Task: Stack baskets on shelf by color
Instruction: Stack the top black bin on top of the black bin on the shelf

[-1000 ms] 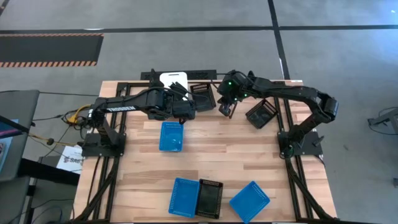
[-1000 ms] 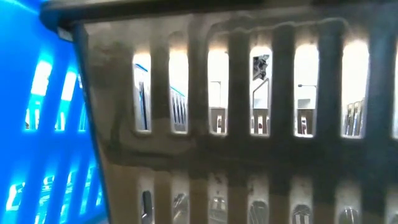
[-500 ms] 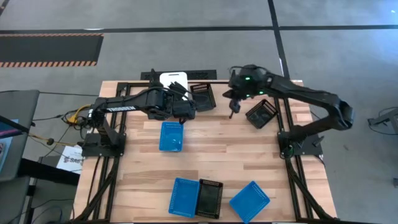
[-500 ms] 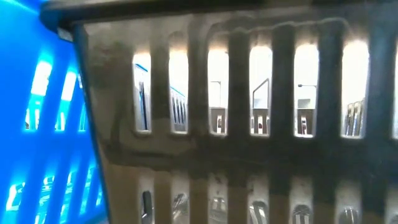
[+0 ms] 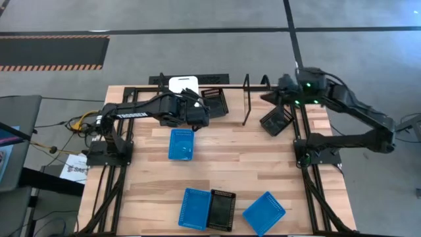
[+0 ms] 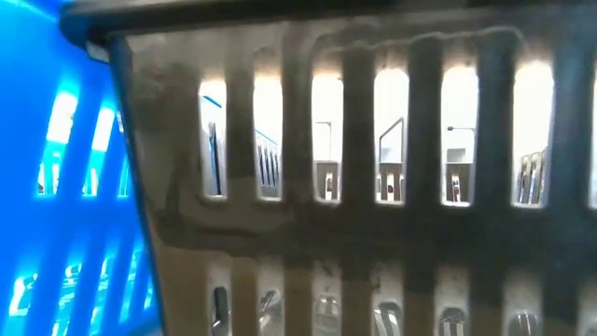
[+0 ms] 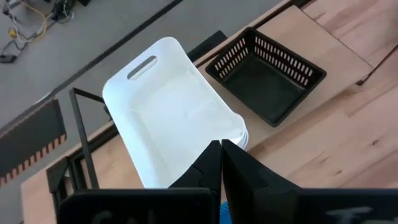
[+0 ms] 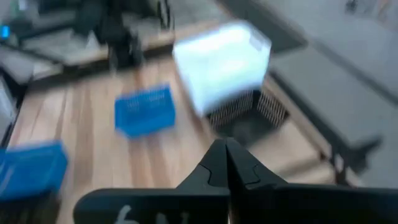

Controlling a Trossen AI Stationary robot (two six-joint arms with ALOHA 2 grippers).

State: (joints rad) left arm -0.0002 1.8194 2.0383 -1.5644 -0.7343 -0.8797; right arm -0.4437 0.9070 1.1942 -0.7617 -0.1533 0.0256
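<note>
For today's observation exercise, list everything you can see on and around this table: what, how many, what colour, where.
White baskets: a nested stack, count unclear, white, on the shelf at the far edge.
Blue baskets: three, blue; one mid-table, two near the front edge.
Black baskets: three, black; two by the far edge, one at the front.
Shelf: one, black, far edge.
Left gripper: shut, over the white baskets.
Right gripper: shut, empty, at the far right corner.

Robotics lab or workshop, wooden table (image 5: 217,164) on black frame, grey concrete floor (image 5: 197,56), striped floor marking (image 5: 52,51)

Legible text "TROSSEN" on the left arm
</note>
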